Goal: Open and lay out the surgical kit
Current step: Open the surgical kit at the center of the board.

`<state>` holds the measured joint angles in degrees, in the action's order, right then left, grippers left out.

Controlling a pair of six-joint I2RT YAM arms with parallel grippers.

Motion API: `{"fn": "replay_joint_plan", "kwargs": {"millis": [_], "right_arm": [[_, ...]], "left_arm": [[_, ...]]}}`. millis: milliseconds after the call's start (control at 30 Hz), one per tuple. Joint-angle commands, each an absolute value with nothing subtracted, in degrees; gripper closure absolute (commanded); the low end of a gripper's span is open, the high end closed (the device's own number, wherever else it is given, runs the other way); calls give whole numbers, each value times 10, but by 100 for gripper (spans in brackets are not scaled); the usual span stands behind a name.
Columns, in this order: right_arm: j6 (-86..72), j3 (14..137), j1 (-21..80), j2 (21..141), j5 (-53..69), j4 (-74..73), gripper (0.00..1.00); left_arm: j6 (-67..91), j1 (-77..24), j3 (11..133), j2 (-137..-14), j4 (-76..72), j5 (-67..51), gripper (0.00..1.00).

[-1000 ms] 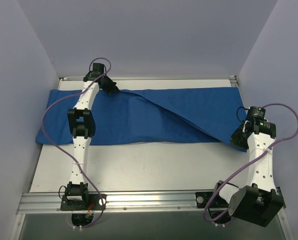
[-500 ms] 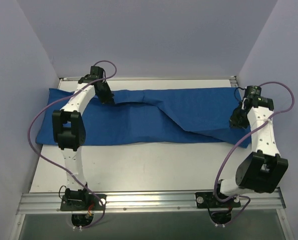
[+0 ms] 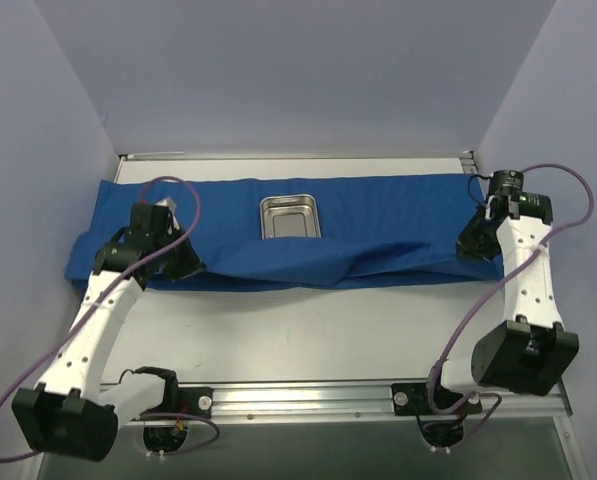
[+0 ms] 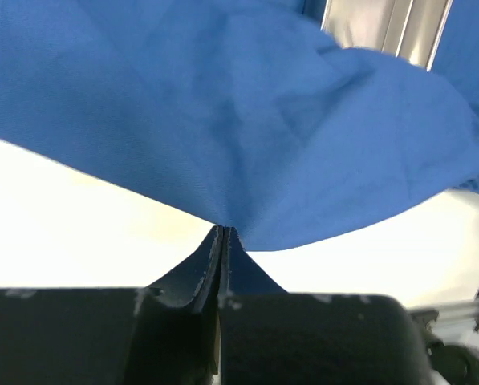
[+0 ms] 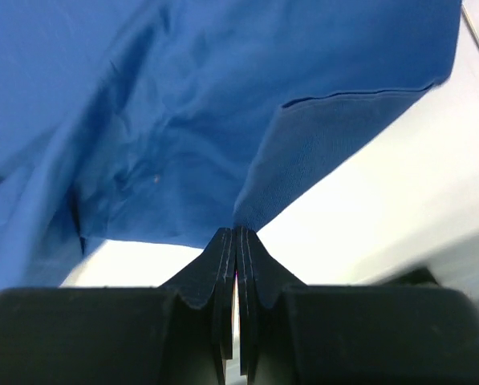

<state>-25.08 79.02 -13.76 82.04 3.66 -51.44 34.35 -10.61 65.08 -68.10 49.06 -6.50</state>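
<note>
The royal-blue cloth wrap lies across the far part of the table, its front flap pulled toward me and bunched along the front edge. A shiny steel tray sits partly uncovered on the cloth at centre. My left gripper is shut on the cloth's front edge at the left; the left wrist view shows the cloth pinched at its tips. My right gripper is shut on the cloth's right edge, pinched at its tips. No instruments show.
Grey walls close the table in on the left, right and back. An aluminium rail runs along the near edge with both arm bases. Bare white table lies between the cloth and the rail.
My left gripper has drawn the cloth's flap from the far edge toward the near left, partly uncovering the steel tray. My right gripper has stayed at the cloth's right end.
</note>
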Motion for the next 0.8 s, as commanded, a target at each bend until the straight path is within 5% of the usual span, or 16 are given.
{"fn": "replay_joint_plan", "kwargs": {"millis": [0,367,767], "right_arm": [[-251,776,-155,735,11,-623,100],[-224,769,-168,599,-35,-680,100],[-216,795,-165,588,-6,-679,100]], "left_arm": [[378,-109,601,-592,562,-88,98],[432,-111,502,-371,709,-141,98],[409,-110,624,-257,950,-169,98]]}}
